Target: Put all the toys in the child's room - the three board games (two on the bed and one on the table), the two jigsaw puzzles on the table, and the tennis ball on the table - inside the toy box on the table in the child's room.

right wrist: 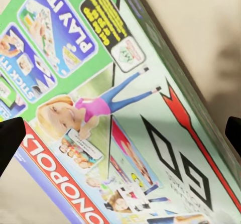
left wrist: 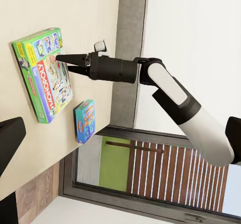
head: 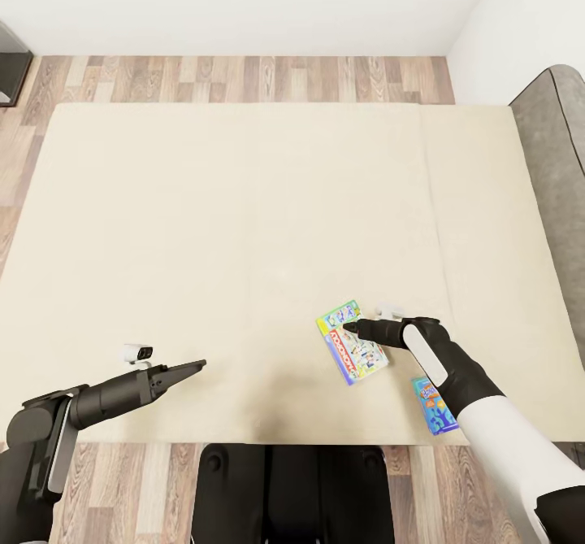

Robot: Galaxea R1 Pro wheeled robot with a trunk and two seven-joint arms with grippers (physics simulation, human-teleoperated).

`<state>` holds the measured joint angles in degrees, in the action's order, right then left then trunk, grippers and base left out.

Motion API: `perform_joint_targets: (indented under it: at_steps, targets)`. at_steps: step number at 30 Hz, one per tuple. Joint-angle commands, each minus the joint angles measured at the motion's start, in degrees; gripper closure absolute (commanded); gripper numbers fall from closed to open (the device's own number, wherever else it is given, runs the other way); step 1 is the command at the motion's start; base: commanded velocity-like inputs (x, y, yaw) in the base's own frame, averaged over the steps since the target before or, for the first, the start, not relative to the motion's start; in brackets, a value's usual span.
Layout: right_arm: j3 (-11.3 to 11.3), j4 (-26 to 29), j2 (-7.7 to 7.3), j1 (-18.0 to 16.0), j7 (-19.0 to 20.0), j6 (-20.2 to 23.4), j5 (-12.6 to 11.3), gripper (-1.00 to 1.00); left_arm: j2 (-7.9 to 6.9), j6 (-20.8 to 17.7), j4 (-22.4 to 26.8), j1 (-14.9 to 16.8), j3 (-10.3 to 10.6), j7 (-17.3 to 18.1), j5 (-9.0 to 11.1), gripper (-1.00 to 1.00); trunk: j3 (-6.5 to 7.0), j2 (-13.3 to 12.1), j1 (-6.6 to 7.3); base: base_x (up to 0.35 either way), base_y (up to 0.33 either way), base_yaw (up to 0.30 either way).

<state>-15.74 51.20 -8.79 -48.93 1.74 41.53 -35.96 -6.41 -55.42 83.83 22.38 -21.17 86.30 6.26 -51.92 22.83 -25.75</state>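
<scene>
A: Right gripper (head: pixel 348 327): we are seeing its fingers spread apart, hovering over the green-edged board game (head: pixel 351 342), which is lying flat near the bed's (head: pixel 203 227) front edge. Contact we cannot tell.

B: Small blue board game (head: pixel 433 405): lying at the front edge, partly hidden behind the right forearm. Left gripper (head: pixel 197 363): arm reaching low over the front edge; opening we cannot tell.

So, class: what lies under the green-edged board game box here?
The green-edged board game lies flat on the beige bed; mattress shows all round it. Whatever is directly beneath the box is covered. The right gripper hovers above it.
</scene>
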Motion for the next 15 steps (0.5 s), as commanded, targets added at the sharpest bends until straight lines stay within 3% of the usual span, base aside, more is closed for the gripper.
perform_joint_targets:
  at_steps: [1,15]
  targets:
    - [-0.1,0.0,-0.04,0.0,0.2,0.2,0.2,-1.0,-0.01,-0.6,0.0,0.0,0.0,0.2,0.0,-1.0,-0.06,0.1,-0.03,0.0,0.0,0.0]
    - [-0.1,0.0,-0.06,0.0,5.2,0.0,0.5,-1.0,-0.01,-0.6,0.0,0.0,0.0,0.2,0.0,-1.0,-0.06,0.1,-0.03,0.0,0.0,0.0]
